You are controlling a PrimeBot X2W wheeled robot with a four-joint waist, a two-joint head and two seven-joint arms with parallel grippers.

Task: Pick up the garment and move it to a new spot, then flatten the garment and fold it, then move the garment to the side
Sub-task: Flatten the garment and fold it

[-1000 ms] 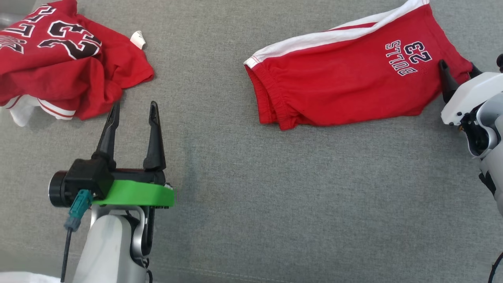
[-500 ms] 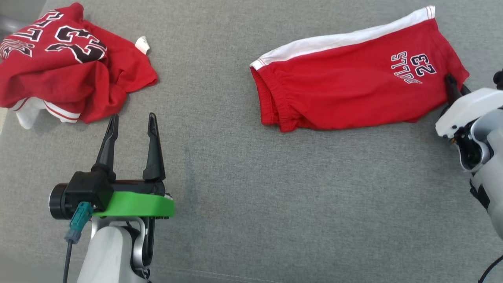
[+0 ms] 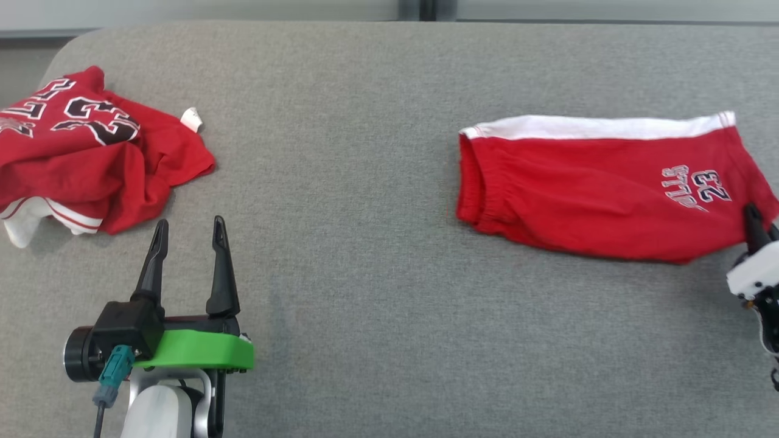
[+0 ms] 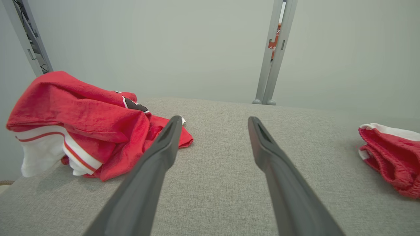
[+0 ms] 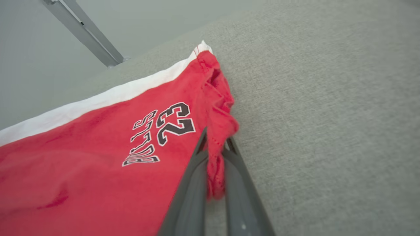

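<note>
Shorts (image 3: pixel 584 188) lie right of frame, long axis running left-right | my right claw (image 3: pixel 753 222) pinches their lower-right hem corner | my left claw (image 3: pixel 188 224) gapes wide, empty, well apart at lower left

Lab-like test booth: plain pale wall panels (image 4: pixel 197 42), metal frame posts (image 4: pixel 274 52), grey fabric-covered worktop (image 3: pixel 365 255)

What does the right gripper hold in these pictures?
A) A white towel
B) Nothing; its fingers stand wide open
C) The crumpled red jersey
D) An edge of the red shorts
D: in the right wrist view the right gripper is shut on a bunched edge of the red shorts.
</note>
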